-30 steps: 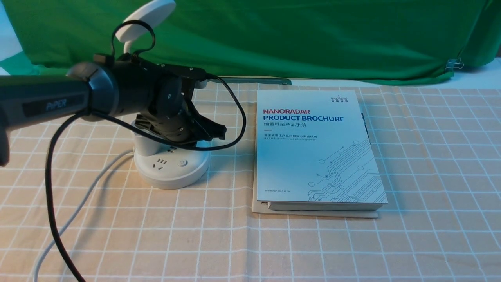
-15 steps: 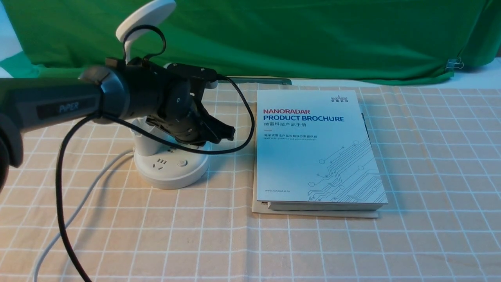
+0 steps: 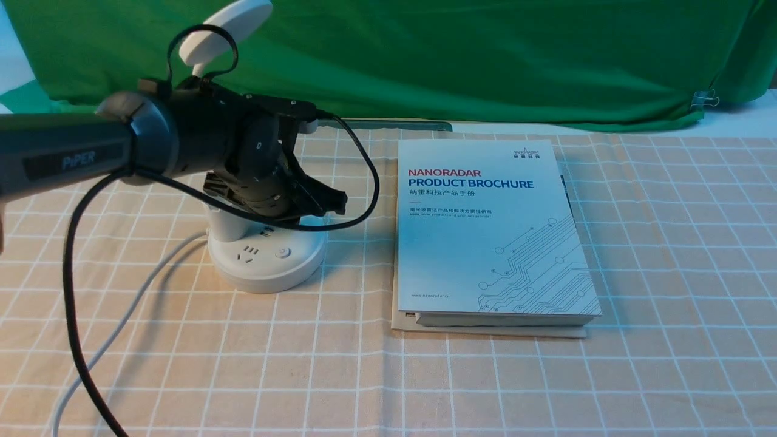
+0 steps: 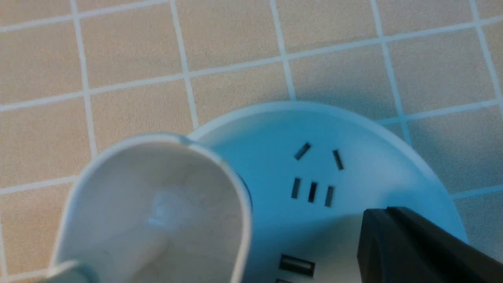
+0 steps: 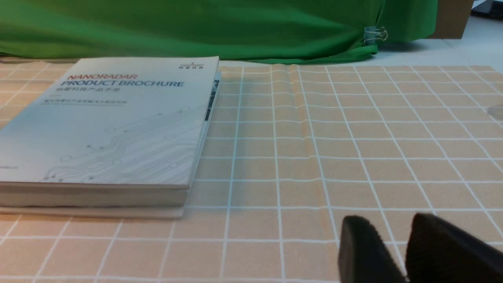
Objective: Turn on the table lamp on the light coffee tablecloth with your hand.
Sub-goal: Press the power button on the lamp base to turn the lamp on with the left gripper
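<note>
your table lamp (image 3: 267,270) stands at the left on the light coffee tablecloth (image 3: 473,388), left of the brochure (image 3: 485,243). your left gripper (image 4: 393,224) hangs over its base; those jaws are shut. your right jaws (image 5: 377,239) stand apart, holding nothing. the plastic looks smooth and light, the neck bendy; don't grasp, just press a button gently.

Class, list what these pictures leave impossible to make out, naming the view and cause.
- White plastic lamp's round disc head: front view; top cut off by the edge.
- Lamp's thin white neck: front view; lower part hidden by the black left arm.
- Whole white cord: front view; cut off by the bottom edge.
</note>
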Available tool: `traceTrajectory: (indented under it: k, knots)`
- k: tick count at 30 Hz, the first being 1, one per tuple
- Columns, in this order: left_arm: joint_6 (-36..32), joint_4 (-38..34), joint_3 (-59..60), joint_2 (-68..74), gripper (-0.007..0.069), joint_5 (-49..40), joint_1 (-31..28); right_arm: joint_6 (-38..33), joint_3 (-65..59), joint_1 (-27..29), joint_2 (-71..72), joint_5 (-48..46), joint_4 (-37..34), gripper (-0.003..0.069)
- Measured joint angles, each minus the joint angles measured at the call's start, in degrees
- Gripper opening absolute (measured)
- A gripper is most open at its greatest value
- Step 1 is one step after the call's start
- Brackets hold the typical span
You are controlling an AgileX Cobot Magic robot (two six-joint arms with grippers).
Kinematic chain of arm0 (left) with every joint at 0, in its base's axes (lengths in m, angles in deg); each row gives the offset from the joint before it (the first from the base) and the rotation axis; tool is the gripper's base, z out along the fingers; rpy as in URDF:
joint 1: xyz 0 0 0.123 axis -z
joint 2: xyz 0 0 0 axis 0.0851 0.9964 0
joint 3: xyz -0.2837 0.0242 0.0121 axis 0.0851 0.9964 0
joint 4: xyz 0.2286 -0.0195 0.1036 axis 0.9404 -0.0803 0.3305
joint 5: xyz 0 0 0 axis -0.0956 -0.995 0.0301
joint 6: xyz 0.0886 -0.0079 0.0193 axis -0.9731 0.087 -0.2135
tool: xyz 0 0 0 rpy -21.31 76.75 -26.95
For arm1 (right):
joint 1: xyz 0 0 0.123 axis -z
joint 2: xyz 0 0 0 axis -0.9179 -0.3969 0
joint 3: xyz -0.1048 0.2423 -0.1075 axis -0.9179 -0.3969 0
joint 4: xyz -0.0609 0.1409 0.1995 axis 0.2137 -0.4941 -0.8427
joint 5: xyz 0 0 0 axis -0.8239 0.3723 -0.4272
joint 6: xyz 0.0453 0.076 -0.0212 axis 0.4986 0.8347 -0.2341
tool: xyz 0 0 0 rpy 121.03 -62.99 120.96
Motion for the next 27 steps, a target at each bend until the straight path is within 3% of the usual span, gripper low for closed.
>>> traceTrajectory:
  k: [27]
  knots:
    - [-2.0,-4.2,-0.9,1.6,0.0000,-0.1,0.0,0.0,0.0,0.0,0.0,0.0,0.0,0.0241]
